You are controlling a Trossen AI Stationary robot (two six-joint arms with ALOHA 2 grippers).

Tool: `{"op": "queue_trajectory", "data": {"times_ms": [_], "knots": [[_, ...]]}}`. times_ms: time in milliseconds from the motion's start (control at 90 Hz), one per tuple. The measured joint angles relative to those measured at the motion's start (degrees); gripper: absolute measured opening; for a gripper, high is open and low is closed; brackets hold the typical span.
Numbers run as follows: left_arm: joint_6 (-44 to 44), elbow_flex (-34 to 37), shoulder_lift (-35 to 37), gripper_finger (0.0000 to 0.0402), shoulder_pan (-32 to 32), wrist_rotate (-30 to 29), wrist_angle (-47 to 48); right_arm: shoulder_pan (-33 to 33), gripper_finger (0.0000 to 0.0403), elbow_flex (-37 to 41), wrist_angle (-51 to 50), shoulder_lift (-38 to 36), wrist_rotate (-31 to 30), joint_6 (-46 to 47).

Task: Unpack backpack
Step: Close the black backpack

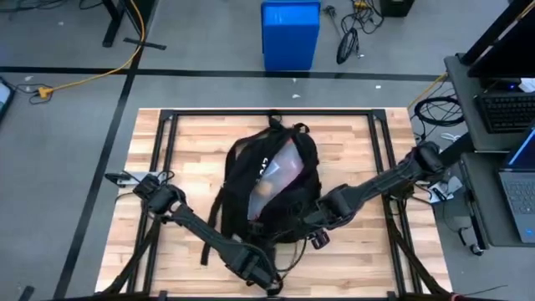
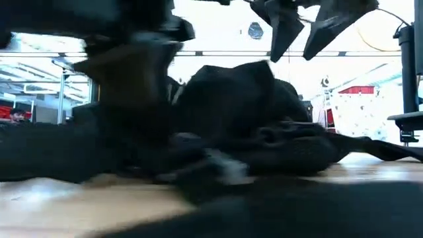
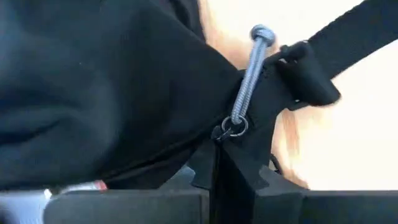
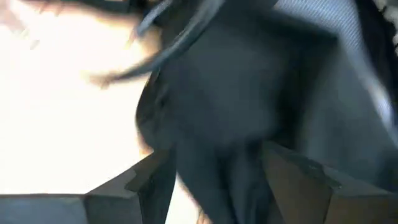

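Note:
The black backpack (image 1: 272, 180) lies flat on the middle of the wooden table, its straps trailing toward the near edge. Its open front shows something pale and shiny (image 1: 282, 170) inside. My left gripper (image 1: 269, 280) is at the backpack's near end, close to the table's near edge, and is shut on a zipper piece (image 3: 219, 146). My right gripper (image 1: 313, 226) hovers open over the backpack's near right part (image 2: 295, 53). Its fingers stand on either side of a black fabric fold (image 4: 217, 155). I cannot tell whether they touch the fold. My left gripper pinches the small black zipper piece (image 3: 221, 134) between its two shut fingers, right below the metal ring (image 3: 234, 127) that carries the grey cord pull (image 3: 250, 74). The fingers point steeply down from above. The backpack's fabric lies on the table beside them.
A black metal frame (image 1: 167, 125) runs around the table top. A strap with a plastic buckle (image 3: 308, 81) lies next to the zipper. A blue bin (image 1: 290, 33) stands on the floor beyond the far edge. A desk with a laptop (image 1: 518, 188) is at the right.

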State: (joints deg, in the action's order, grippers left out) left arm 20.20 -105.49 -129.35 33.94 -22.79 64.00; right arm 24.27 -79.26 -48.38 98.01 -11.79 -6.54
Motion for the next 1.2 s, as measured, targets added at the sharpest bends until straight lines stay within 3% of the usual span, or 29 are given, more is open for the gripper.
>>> {"op": "queue_trajectory", "data": {"times_ms": [189,389,522,644,767,856,1100,1200], "knots": [[10.94,-0.52,0.34,0.0002,3.11,4.33,10.05,0.36,0.0222,0.0,-1.39,-0.08,-0.02,1.4],[18.58,-3.76,0.37,0.0,7.27,4.9,17.04,0.33,0.0222,0.0,-1.59,-0.5,-0.54,0.09],[21.56,-5.65,0.43,0.0,9.75,4.95,20.13,-0.46,0.0222,0.0,-1.49,-1.61,-11.37,1.17],[24.85,-5.99,0.47,0.0,11.47,4.76,21.9,-3.34,0.0222,0.0,-1.44,-2.8,-11.76,-1.41],[35.29,-5.84,0.48,0.0,11.95,4.15,26.53,-7.72,0.0222,0.0,-0.59,-2.88,-9.87,-4.96],[38.05,-5.35,0.47,0.0,11.88,2.82,26.05,-12.36,0.0222,0.0,0.79,-2.42,-8.46,-7.15],[42.99,-5.35,0.5,0.0,11.91,-0.51,26.05,-21.57,0.0222,0.02,8.53,-1.09,9.05,-12.26],[47.73,-5.35,0.5,0.0,11.99,-0.38,26.01,-22.45,0.0222,0.02,8.11,-0.91,12.17,-13.48]]}}
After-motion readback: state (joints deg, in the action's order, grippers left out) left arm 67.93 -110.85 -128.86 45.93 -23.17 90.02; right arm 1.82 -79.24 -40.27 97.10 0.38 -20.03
